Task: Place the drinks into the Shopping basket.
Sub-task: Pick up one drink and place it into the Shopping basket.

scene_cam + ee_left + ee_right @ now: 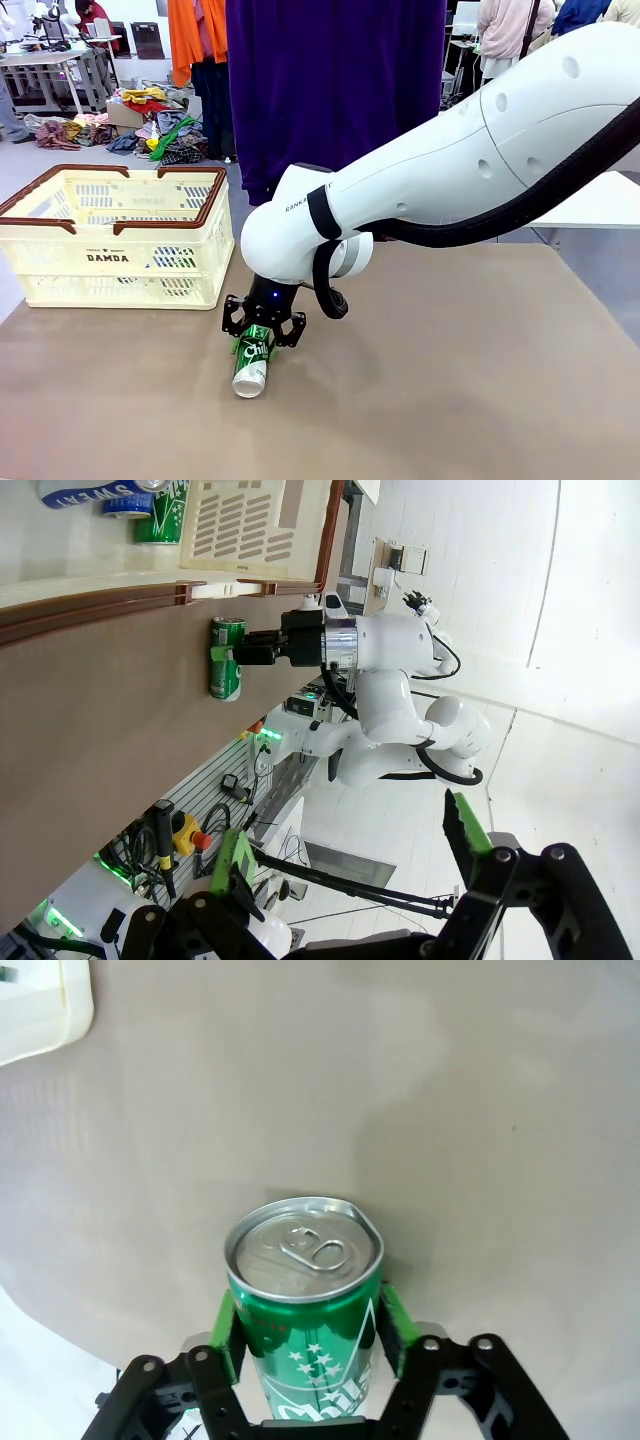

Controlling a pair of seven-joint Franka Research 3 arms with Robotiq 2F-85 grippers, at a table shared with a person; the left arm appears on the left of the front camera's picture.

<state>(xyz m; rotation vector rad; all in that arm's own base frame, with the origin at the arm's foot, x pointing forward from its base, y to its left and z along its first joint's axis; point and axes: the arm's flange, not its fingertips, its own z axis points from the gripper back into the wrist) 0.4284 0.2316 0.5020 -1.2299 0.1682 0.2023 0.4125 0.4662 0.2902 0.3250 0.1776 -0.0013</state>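
Note:
A green can [252, 362] lies on its side on the brown table, a little right of the Shopping basket [40, 222], silver end toward the camera. My right gripper [262, 335] reaches down over it. In the right wrist view its green pads [232, 1330] press against both sides of the can [305, 1290], so it is shut on it. The left wrist view shows the same can [226, 658] and right gripper [238, 652] beside the basket's brown rim [150, 600]. Inside the basket lie a blue can [90, 492] and a green can [160, 518]. My left gripper [350, 845] hangs open, holding nothing.
A person in a purple garment [330, 90] stands at the table's far edge. The bare tabletop [450, 380] stretches right of the can. My right arm [450, 170] spans the middle and right of the front view.

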